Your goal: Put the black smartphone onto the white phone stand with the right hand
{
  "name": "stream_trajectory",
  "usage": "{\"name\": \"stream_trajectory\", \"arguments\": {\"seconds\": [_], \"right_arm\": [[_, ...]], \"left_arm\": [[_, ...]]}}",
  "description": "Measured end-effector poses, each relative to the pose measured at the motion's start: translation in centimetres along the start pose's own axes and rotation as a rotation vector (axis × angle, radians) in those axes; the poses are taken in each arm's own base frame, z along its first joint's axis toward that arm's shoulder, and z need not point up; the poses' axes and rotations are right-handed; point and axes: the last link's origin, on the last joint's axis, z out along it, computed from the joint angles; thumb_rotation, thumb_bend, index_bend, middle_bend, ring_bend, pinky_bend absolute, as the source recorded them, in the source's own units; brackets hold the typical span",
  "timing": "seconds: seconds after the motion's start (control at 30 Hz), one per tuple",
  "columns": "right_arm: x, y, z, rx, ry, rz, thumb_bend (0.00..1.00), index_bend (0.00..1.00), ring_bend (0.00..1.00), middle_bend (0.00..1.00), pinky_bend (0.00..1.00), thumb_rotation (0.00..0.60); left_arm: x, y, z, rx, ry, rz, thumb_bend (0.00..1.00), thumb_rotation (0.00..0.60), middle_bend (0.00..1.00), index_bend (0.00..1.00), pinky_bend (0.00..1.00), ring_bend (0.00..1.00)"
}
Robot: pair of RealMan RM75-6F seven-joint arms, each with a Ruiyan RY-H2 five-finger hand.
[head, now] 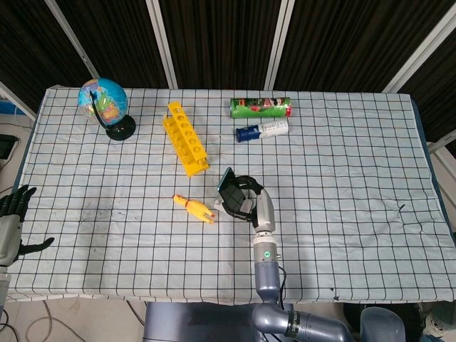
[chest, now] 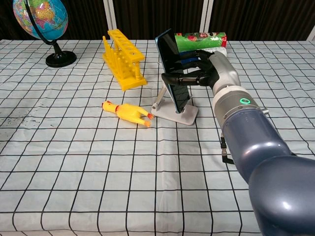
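The right hand (chest: 204, 69) is holding the black smartphone (chest: 173, 66), fingers wrapped around its sides. The phone's bottom is sitting on the white phone stand (chest: 176, 112), under the fingers. Letting go is what's left.

The black smartphone (chest: 173, 69) stands on edge in my right hand (chest: 206, 69), tilted back, its dark screen facing right in the chest view, its lower end down in the white phone stand (chest: 173, 111). The stand sits on the checked cloth, a flat base with a slanted prop behind the phone.
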Motion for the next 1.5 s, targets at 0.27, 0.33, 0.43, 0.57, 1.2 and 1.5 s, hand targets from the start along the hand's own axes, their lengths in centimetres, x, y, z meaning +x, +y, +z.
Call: {"name": "stream_trajectory", "arguments": {"seconds": [0.27, 0.33, 0.43, 0.57, 1.2, 1.5], "right_arm": [[-0.09, 0.09, -0.05, 0.001, -0.005, -0.017, 0.28, 0.56, 0.32, 0.53, 0.14, 0.600], [-0.16, 0.11, -0.08, 0.001, -0.008, -0.019, 0.27, 0.54, 0.32, 0.52, 0.14, 0.600], [-0.20, 0.11, -0.11, 0.005, -0.009, -0.023, 0.26, 0.52, 0.30, 0.50, 0.14, 0.600], [-0.24, 0.11, -0.14, 0.010, -0.011, -0.027, 0.24, 0.50, 0.29, 0.48, 0.14, 0.600], [-0.25, -0.02, 0.09, 0.028, 0.004, -0.032, 0.24, 0.49, 0.28, 0.48, 0.14, 0.600], [-0.43, 0.22, -0.04, 0.019, -0.010, -0.038, 0.19, 0.36, 0.22, 0.37, 0.14, 0.600]], "left_arm": [[0.01, -0.01, -0.01, 0.003, -0.002, -0.002, 0.00, 0.600, 0.00, 0.00, 0.00, 0.00], [0.02, -0.02, -0.02, 0.003, -0.002, -0.002, 0.00, 0.600, 0.00, 0.00, 0.00, 0.00], [0.03, -0.02, -0.01, 0.004, -0.002, -0.003, 0.00, 0.600, 0.00, 0.00, 0.00, 0.00], [0.03, -0.04, -0.02, 0.005, -0.002, -0.003, 0.00, 0.600, 0.00, 0.00, 0.00, 0.00], [0.05, -0.04, -0.01, 0.009, -0.006, -0.011, 0.00, 0.600, 0.00, 0.00, 0.00, 0.00], [0.08, -0.06, -0.02, 0.010, -0.006, -0.014, 0.00, 0.600, 0.00, 0.00, 0.00, 0.00]]}}
